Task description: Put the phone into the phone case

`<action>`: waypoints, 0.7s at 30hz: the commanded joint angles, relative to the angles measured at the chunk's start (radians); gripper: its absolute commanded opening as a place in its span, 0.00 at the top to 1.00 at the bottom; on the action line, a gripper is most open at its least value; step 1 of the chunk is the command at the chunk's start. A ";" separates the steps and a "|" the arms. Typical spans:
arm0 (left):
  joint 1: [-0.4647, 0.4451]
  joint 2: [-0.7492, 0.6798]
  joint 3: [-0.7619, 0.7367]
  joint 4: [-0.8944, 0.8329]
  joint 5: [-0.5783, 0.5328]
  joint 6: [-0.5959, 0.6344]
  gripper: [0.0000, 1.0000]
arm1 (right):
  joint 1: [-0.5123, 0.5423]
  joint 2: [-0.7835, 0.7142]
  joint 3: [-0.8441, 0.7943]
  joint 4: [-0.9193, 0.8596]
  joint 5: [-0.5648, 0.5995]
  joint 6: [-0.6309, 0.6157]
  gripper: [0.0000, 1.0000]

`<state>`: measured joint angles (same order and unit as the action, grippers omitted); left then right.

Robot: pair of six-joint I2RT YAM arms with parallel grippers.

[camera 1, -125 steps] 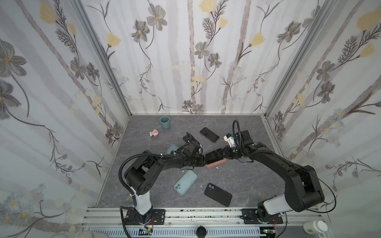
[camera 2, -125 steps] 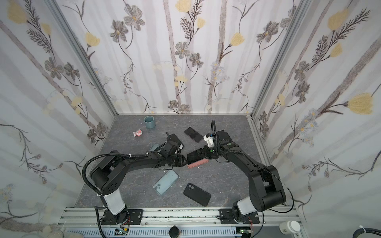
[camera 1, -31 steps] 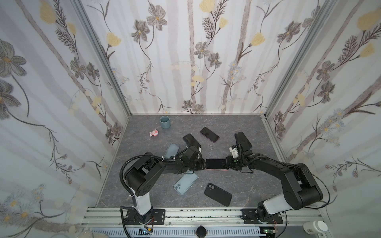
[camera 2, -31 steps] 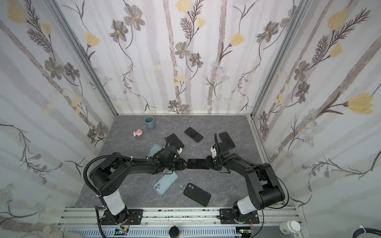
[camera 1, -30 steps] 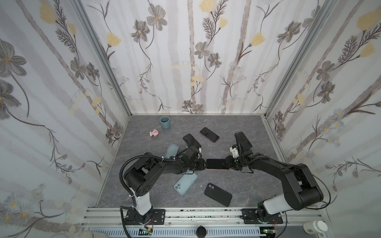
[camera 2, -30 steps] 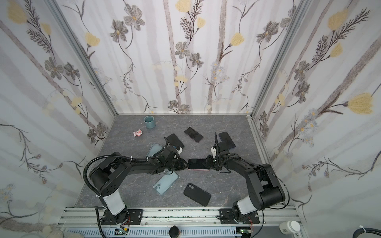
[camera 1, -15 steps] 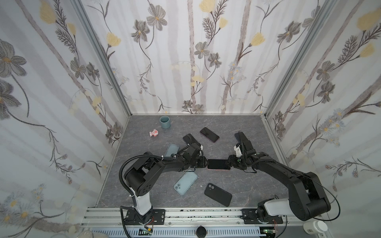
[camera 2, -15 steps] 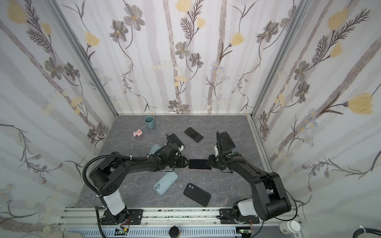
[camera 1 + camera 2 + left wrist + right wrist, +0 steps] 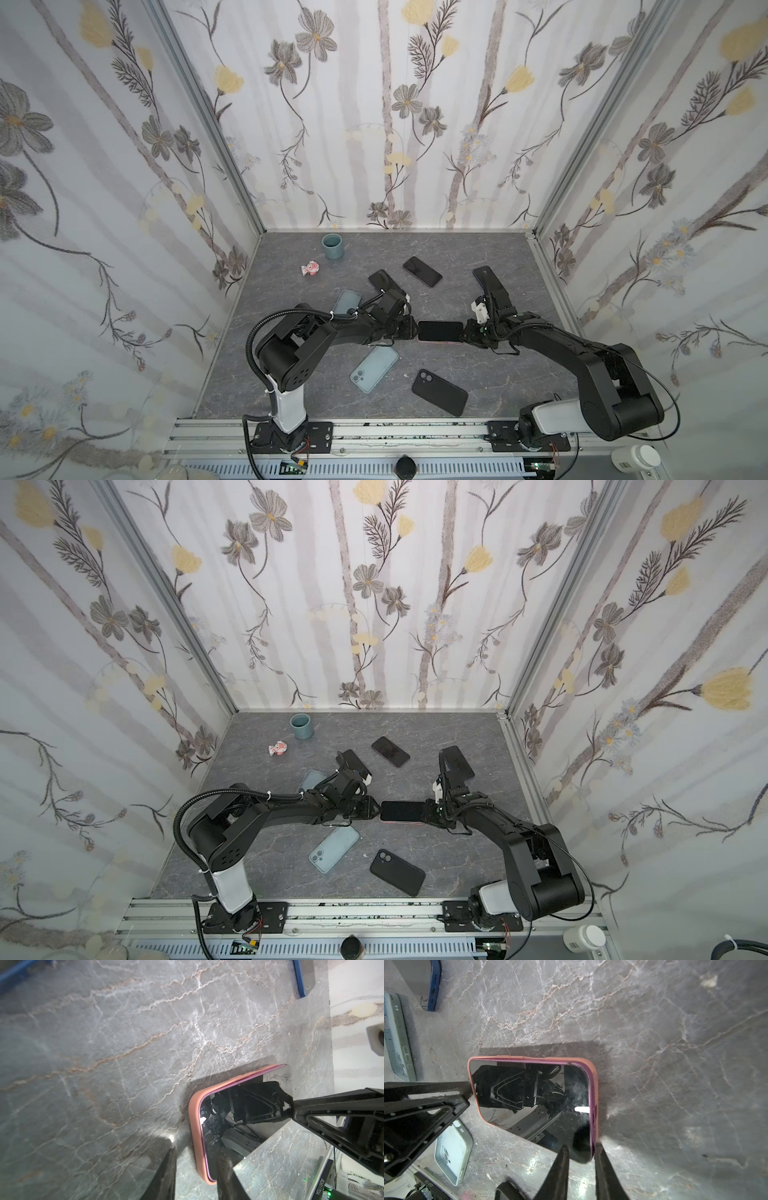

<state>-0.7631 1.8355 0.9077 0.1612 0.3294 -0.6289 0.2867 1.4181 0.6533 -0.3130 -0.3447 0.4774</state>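
Note:
A black-screened phone [image 9: 440, 331] [image 9: 402, 811] lies flat, screen up, mid-table inside a salmon-pink phone case [image 9: 595, 1084] [image 9: 195, 1126]. Its purple edge shows just inside the rim. My left gripper [image 9: 413, 328] [image 9: 374, 808] is low at the phone's left end. In the left wrist view the left gripper [image 9: 197, 1151] is narrowly open astride a corner, one finger over the screen [image 9: 218, 1126] and one on the table beside the case. My right gripper [image 9: 467, 332] [image 9: 428, 810] [image 9: 581, 1145] is narrowly open astride the opposite end's corner, with one finger against the rim.
A light blue case [image 9: 374, 369] and a black one [image 9: 439, 392] lie near the front. Dark phones [image 9: 422, 271] [image 9: 384, 281] [image 9: 484, 276] and another light blue case [image 9: 347, 301] lie behind the arms. A teal cup [image 9: 332, 246] and a pink toy [image 9: 310, 268] sit back left.
About four seconds ago only my right gripper held the cased phone tilted above the table; now it lies flat. Over that time the right jaws widened at its end and the left ones closed slightly.

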 commanded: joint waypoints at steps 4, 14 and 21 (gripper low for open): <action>0.000 0.012 0.001 0.011 0.014 -0.005 0.68 | 0.003 0.031 0.006 0.031 -0.052 -0.006 0.83; -0.005 0.030 0.000 0.018 0.036 -0.018 0.70 | 0.029 0.068 0.030 0.032 -0.061 -0.011 0.83; -0.012 0.046 0.001 0.027 0.050 -0.023 0.70 | 0.055 0.095 0.046 0.039 -0.060 -0.004 0.85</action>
<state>-0.7647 1.8633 0.9081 0.2089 0.3424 -0.6411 0.3233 1.4937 0.6991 -0.3103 -0.3561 0.4778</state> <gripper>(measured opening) 0.303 0.162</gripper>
